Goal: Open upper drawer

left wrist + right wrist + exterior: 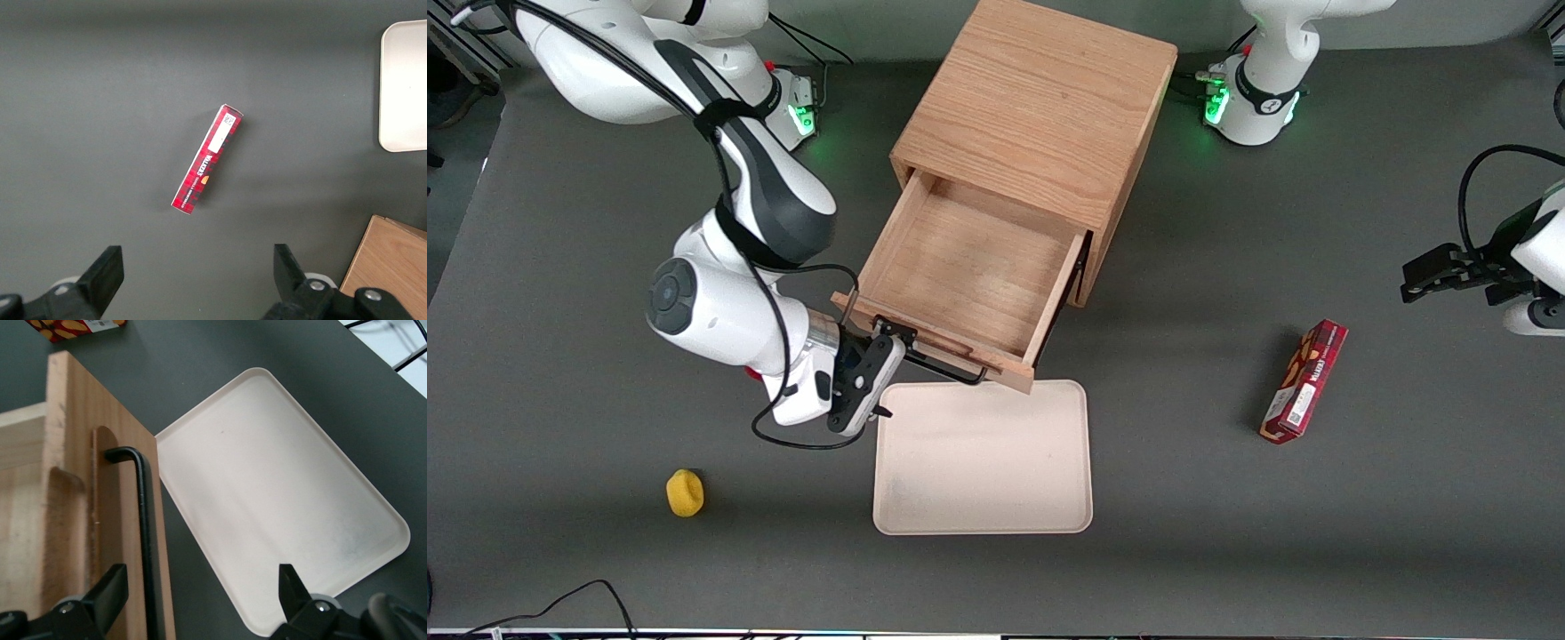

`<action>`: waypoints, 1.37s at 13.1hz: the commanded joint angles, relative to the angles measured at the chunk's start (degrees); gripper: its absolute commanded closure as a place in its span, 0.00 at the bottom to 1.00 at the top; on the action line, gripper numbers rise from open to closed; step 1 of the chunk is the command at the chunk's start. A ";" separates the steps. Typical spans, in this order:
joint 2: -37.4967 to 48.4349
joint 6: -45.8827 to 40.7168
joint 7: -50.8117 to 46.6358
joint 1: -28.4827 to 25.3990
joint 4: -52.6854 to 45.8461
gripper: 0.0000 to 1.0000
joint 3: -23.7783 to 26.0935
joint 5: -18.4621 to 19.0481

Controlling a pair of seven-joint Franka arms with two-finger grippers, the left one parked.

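The gripper (882, 351) is seen at the working-arm end of the drawer front, with its fingers spread wide. In the right wrist view the two fingertips (112, 587) stand well apart, and the black handle (143, 540) runs between them, close to one finger and far from the other; nothing is clamped. Whether that near finger touches the bar cannot be told.

The upper drawer (969, 267) is found pulled far out of the oak cabinet (1040, 116), its bare wooden floor fully exposed and nothing lying in it. Its front board lies nearer the front camera than the cabinet body and overhangs the edge of a pale tray (983, 458).

The handle's long axis runs along the drawer front, slanting away from the gripper toward the parked arm's end of the table. The opening is judged essentially done; a release and a retreat away from the drawer front, clear of the bar, are likely all that is called for.

A yellow object (685, 492) and a red box (1304, 382) lie well apart from the work.
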State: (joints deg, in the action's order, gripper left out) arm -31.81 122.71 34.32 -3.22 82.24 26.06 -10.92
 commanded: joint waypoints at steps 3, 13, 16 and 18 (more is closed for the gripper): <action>9.63 -10.27 0.48 6.71 -2.01 0.00 -0.66 -2.62; 29.08 -41.75 -44.23 14.91 -0.16 0.00 -12.71 11.96; 28.64 -42.38 -48.38 16.05 0.37 0.00 -12.71 11.71; 28.56 -41.50 -48.39 15.96 0.37 0.00 -12.71 11.71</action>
